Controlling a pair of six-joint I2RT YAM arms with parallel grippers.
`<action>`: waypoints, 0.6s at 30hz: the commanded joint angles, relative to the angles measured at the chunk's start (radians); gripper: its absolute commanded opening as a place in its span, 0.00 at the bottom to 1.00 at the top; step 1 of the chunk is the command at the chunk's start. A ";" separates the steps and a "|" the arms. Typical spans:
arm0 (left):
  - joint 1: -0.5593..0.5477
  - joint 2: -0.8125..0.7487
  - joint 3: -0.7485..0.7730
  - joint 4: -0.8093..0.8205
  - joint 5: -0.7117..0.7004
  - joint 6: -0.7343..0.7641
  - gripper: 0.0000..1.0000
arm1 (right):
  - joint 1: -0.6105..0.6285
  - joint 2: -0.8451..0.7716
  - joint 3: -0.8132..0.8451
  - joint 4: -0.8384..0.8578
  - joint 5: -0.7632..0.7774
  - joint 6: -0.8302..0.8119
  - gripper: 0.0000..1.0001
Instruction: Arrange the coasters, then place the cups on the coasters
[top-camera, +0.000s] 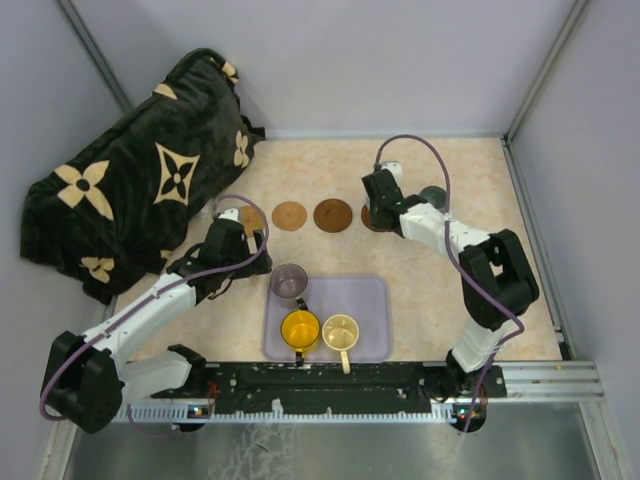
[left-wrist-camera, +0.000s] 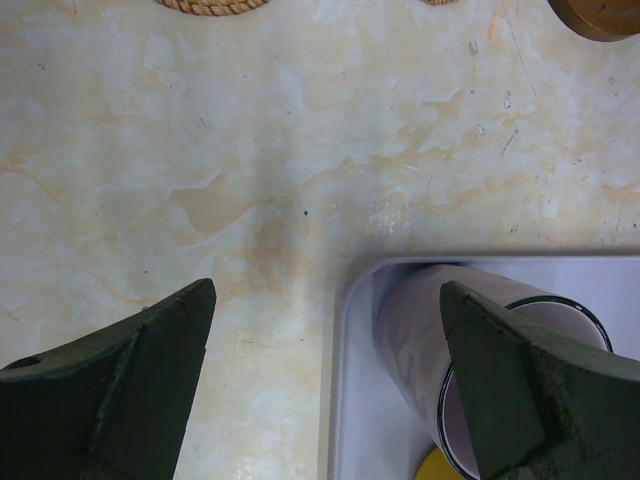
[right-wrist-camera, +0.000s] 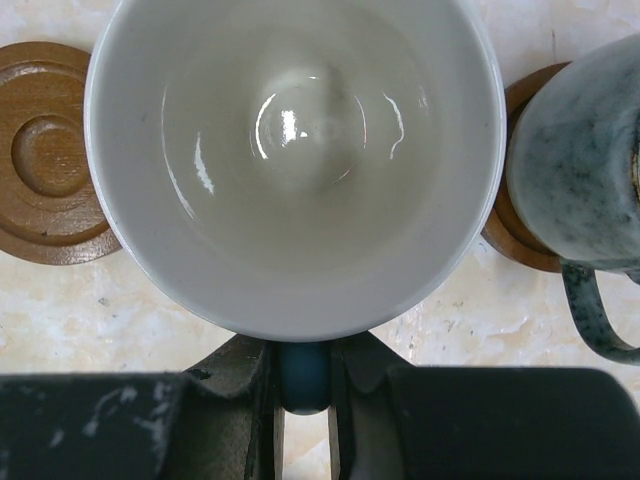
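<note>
Right jaws: clenched on the white cup (right-wrist-camera: 295, 150) by its handle. The cup sits between a dark coaster (right-wrist-camera: 45, 150) and the grey-green cup (right-wrist-camera: 580, 150).

Left jaws: released above the tabletop (left-wrist-camera: 300, 150). The purple cup (left-wrist-camera: 420, 320) stands in the tray (left-wrist-camera: 340, 380), beside one jaw.

A robotics lab cell: grey panel walls (top-camera: 350, 60), aluminium framing (top-camera: 548, 60) and a mounting rail (top-camera: 330, 380) around a marble-patterned tabletop (top-camera: 485, 185).

Upright white cup (right-wrist-camera: 295, 160) between brown coaster (right-wrist-camera: 50, 150) and grey-green cup (right-wrist-camera: 575, 150).
</note>
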 joint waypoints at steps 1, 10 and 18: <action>-0.003 -0.005 0.017 0.021 -0.003 0.003 0.99 | -0.015 -0.011 0.079 0.033 0.019 0.019 0.00; -0.003 -0.005 0.016 0.021 -0.006 0.004 0.99 | -0.023 -0.019 0.078 0.022 0.012 0.025 0.00; -0.002 0.002 0.015 0.021 -0.005 0.002 0.99 | -0.023 -0.013 0.082 0.016 -0.003 0.029 0.00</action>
